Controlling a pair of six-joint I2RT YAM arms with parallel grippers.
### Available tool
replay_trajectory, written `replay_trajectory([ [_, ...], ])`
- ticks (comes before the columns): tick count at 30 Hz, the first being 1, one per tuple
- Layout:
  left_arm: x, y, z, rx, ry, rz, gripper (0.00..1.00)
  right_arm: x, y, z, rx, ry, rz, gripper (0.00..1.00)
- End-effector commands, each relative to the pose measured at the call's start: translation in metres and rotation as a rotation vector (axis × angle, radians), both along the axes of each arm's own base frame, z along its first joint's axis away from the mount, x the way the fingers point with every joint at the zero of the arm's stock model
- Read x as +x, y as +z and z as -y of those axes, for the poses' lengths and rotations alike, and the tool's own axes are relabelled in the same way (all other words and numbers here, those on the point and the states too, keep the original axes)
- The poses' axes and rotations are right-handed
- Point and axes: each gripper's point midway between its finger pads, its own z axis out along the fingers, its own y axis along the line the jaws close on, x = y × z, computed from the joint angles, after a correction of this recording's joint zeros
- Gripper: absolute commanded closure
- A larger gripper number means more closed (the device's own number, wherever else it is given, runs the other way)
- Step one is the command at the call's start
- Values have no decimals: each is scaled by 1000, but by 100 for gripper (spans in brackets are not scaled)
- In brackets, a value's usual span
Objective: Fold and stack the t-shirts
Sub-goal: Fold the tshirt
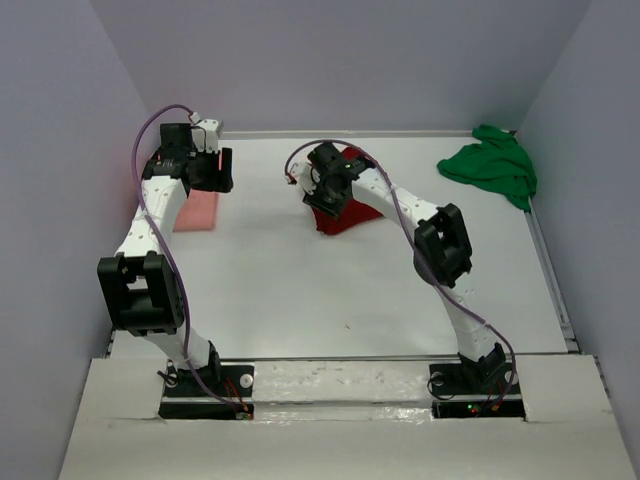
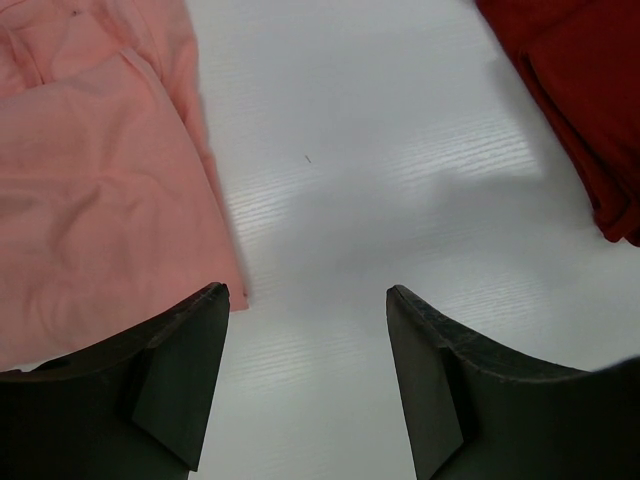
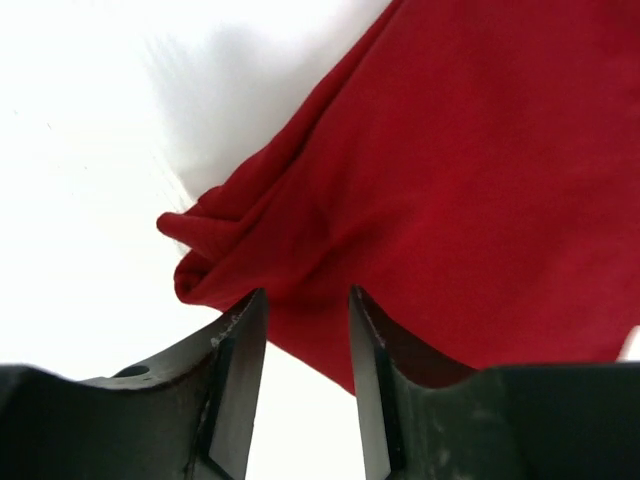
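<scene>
The left gripper [image 2: 305,300] is held wide apart above the bare table [image 2: 350,150] with nothing gripped. It is flanked by the flat salmon-pink shirt [image 2: 90,200] and, farther off, the dark red shirt [image 2: 580,100]. The right gripper [image 3: 306,300] is seen partly parted just over a bunched edge of the dark red shirt, and no cloth seems to be pinched. The bright green shirt [image 1: 490,165] is seen crumpled in the far right corner
</scene>
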Motion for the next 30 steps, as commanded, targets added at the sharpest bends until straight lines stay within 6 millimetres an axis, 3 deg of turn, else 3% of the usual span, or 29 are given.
replay_trajectory([
  [1, 2, 9, -2, 10, 3, 29, 26, 15, 46, -11, 56, 17, 70, 55],
  [7, 5, 4, 6, -22, -21, 8, 26, 10, 71, -7, 57, 23, 75, 55],
  [10, 7, 0, 9, -38, -28, -5, 26, -2, 62, 0, 45, 27, 38, 55],
  [11, 7, -2, 10, -42, -32, -13, 26, -11, 50, 5, 26, 30, 3, 55],
  [18, 7, -10, 16, -79, -46, -36, 26, -27, 31, 12, 15, 38, -47, 48],
  [25, 7, -11, 15, -75, -43, -35, 27, -28, 24, 7, 17, 47, -85, 47],
  [30, 7, -11, 15, -72, -41, -33, 26, -29, 31, -5, 42, 63, -89, 45],
])
